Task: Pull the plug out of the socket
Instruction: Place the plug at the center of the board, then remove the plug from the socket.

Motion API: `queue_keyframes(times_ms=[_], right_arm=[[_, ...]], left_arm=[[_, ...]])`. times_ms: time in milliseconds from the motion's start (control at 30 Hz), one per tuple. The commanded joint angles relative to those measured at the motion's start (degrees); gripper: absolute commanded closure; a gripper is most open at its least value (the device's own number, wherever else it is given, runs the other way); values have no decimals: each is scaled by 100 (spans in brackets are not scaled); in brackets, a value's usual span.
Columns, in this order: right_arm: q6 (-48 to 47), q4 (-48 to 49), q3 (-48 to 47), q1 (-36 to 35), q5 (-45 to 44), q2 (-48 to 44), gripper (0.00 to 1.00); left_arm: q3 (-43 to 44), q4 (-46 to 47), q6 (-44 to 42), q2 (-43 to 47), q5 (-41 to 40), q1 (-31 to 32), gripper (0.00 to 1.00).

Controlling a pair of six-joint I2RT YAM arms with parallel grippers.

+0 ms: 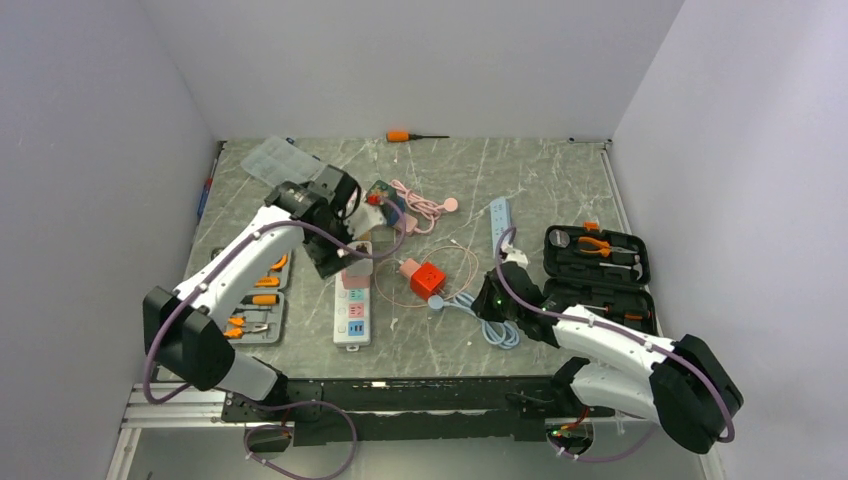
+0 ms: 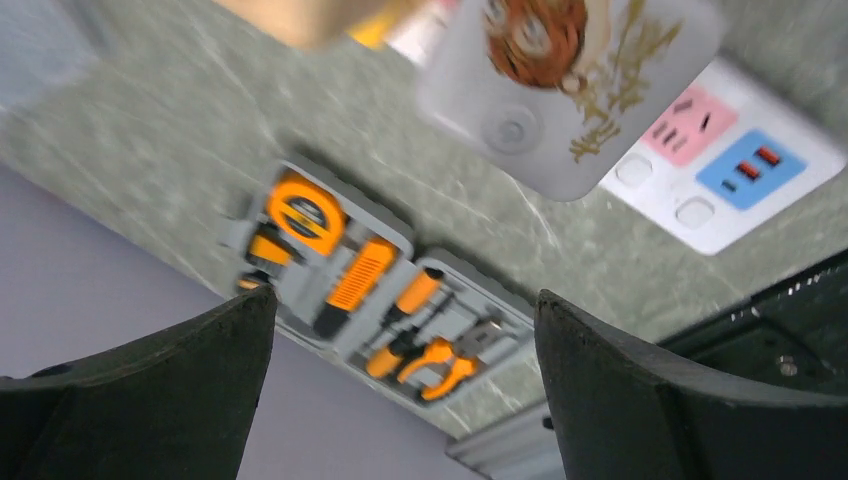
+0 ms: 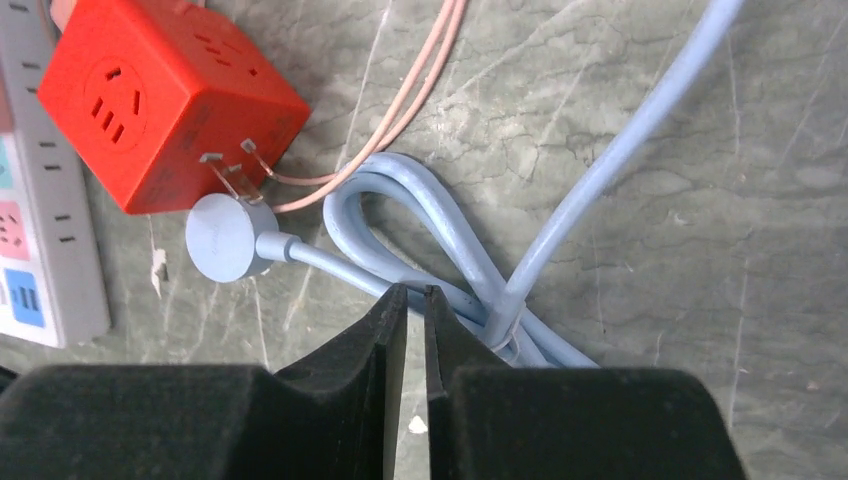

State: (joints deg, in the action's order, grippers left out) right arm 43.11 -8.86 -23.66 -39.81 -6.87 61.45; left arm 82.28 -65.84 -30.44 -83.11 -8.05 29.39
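Observation:
The socket, a long white power strip [image 1: 353,305] with pastel outlet panels, lies left of centre. Its pink and blue panels show in the left wrist view [image 2: 725,160]. A white plug block with a printed picture [image 2: 570,90] sits on the strip's far end [image 1: 358,251]. My left gripper [image 1: 333,258] hangs just left of that plug. Its jaws [image 2: 405,320] are wide open with nothing between them. My right gripper [image 1: 490,300] is shut and empty [image 3: 415,292], just above a coiled blue cable [image 3: 440,260].
A red cube adapter [image 1: 428,280] with a thin pink cord lies by the blue cable's round plug [image 3: 222,238]. Grey tool trays [image 1: 255,300] lie at the left and a black tool case [image 1: 597,265] at the right. A blue strip [image 1: 499,222], pink cable [image 1: 425,208] and orange screwdriver [image 1: 410,135] lie further back.

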Motion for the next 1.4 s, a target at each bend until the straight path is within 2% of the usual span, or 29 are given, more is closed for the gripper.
queue_keyframes(times_ms=[0,100,200,333,467,567,700,833,933,1000,1167,1367], right_arm=[[862,-152,404,63,-492,-54,86],[1733,-1622,160,191,-1093,-460,90],[2398,-2778,41,216,-1521,-1272,85],[2797,-3795,71,390,-1747,-2520,78],[2752,-4512,-291,549,-1905,-3029,80],[2317,-4283,-701,563,-1740,-2665,77],[1107,-2962,-1258,520,-911,-1679,80],[179,-2083,-1733,93,-435,-499,88],[-130,-1726,-1865,-483,-261,170,99],[-375,-1342,-1770,-781,31,472,100],[-492,-970,-1568,-1125,72,1227,100],[-13,-793,-1093,-737,-352,1488,100]], left_arm=[[-737,135,383,128,-433,-189,1],[-819,13,369,443,-54,-387,1],[-923,102,252,762,-5,-433,1],[-847,32,106,933,132,-434,1],[-640,112,101,1095,313,-438,1],[-423,131,222,1148,516,-434,0],[-445,364,372,1326,751,-434,1],[-477,320,399,1359,875,-434,1],[-662,402,314,1399,833,-436,1],[-750,492,306,1403,823,-434,1],[-799,555,336,1346,823,-443,1],[-634,496,179,1282,823,-436,1]])
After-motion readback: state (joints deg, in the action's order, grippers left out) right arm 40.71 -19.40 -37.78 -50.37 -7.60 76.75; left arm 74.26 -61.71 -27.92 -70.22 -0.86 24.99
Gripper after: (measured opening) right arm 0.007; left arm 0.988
